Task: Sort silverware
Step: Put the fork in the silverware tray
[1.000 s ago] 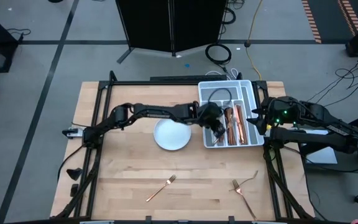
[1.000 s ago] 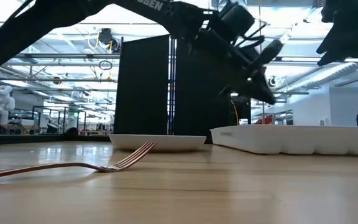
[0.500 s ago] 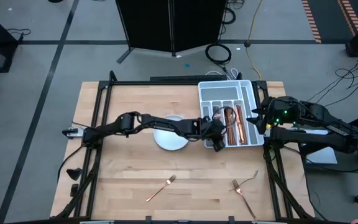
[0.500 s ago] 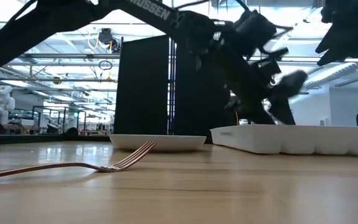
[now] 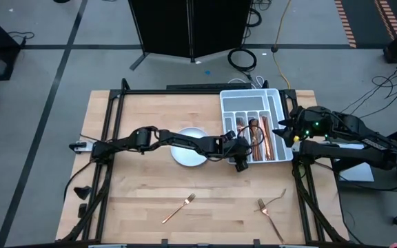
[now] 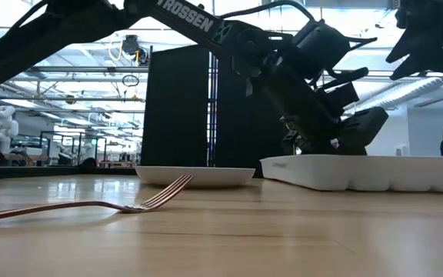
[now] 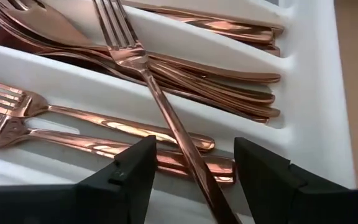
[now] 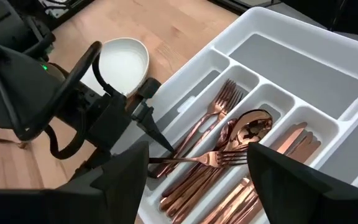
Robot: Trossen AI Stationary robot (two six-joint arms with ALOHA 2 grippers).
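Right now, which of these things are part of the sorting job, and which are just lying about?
Part of the job:
- copper cutlery in the tray
- fork lying crooked across the dividers
- two forks left on the table
- white divided tray
- left pincer, open at the tray

Just lying about:
- round white plate
- right pincer, open, waiting

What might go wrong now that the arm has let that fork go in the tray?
The fork lies slanted across the dividers of the white tray instead of down in one slot, so it may stay unsorted. The open left claw sits right at the fork's handle and could knock it on leaving. Two forks remain on the table.
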